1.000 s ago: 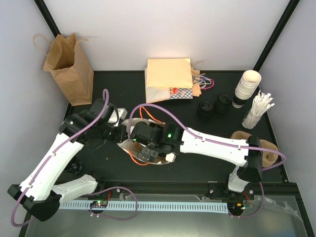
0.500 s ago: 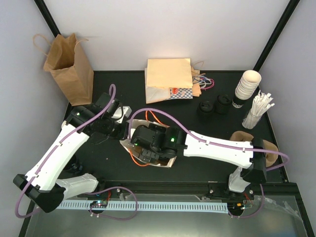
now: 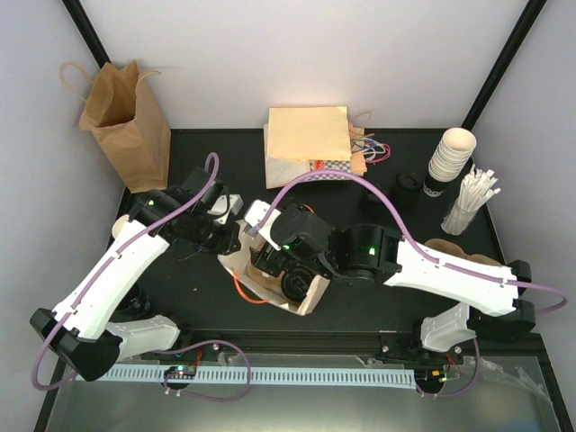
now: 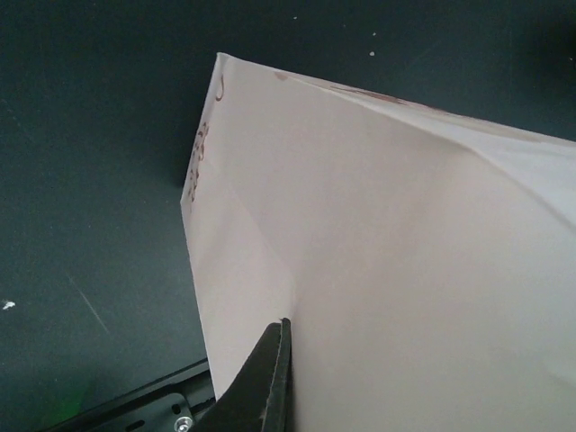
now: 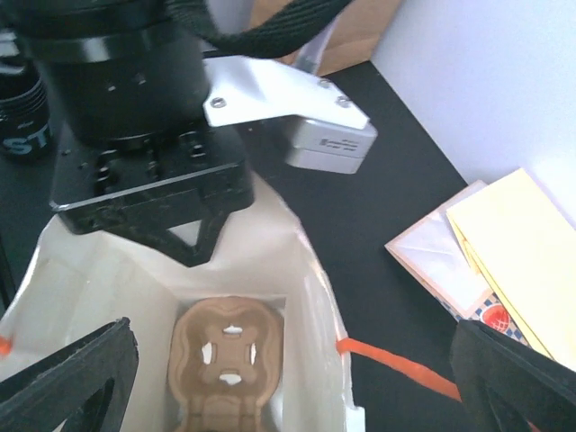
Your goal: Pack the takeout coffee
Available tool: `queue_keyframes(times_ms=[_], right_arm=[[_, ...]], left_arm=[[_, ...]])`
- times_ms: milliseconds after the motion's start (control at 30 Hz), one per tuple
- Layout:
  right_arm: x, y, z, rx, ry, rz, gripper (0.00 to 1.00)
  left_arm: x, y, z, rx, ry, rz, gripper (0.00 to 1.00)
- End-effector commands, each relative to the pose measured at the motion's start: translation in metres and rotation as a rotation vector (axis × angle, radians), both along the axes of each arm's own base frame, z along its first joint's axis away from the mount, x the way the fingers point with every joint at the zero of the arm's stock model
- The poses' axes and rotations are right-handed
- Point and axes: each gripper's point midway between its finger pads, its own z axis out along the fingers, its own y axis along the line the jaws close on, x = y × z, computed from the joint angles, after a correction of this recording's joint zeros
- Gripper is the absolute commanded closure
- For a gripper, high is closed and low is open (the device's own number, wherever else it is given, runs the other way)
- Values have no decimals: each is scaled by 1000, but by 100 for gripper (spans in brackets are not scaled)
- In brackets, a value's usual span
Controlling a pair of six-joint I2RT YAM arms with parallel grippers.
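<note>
A white paper bag (image 3: 310,292) with orange handles stands open at the table's middle. In the top view a round black lid (image 3: 295,286), the takeout coffee's, shows inside it; the cup body is hidden. The right wrist view looks down into the bag (image 5: 310,297) at a brown cup carrier (image 5: 225,364) on its floor; the coffee is outside that view. My right gripper (image 3: 274,263) (image 5: 288,378) is open wide and empty above the bag's mouth. My left gripper (image 3: 230,236) (image 4: 281,355) is shut on the bag's left wall (image 4: 378,234).
A brown paper bag (image 3: 126,121) stands at the back left. Flat paper bags (image 3: 310,139) lie at the back middle. Black lids (image 3: 405,189), stacked cream cups (image 3: 450,155), white stirrers (image 3: 470,202) and cardboard carriers (image 3: 490,274) are on the right.
My right gripper has drawn straight up out of the bag, open. The bag now stands more open, with a black lid showing inside. My left gripper stays at the bag's wall.
</note>
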Motion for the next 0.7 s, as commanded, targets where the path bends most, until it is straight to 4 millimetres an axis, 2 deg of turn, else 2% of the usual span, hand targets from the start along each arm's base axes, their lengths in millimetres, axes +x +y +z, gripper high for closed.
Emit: queue_keyframes(times_ms=[0,167,333,433,567,667], right_arm=[[17,-24,42,126,-26,-125,3],[12,-45,71,239,21,-103,3],[-25,-45,99,374,135,106,0],[-43,-30,94,379,200,212,1],[-52,-4,74,375,285,277,1],[-58,15,69,427,338,324,1]], left_arm=[[3,4,-3,15,-5,1,98],[18,7,0,4,-30,8,98],[35,4,4,-4,-16,0,98],[42,-3,5,-15,-2,-7,98],[45,-6,10,-34,-9,-6,99],[43,-7,11,-44,-4,-7,98]])
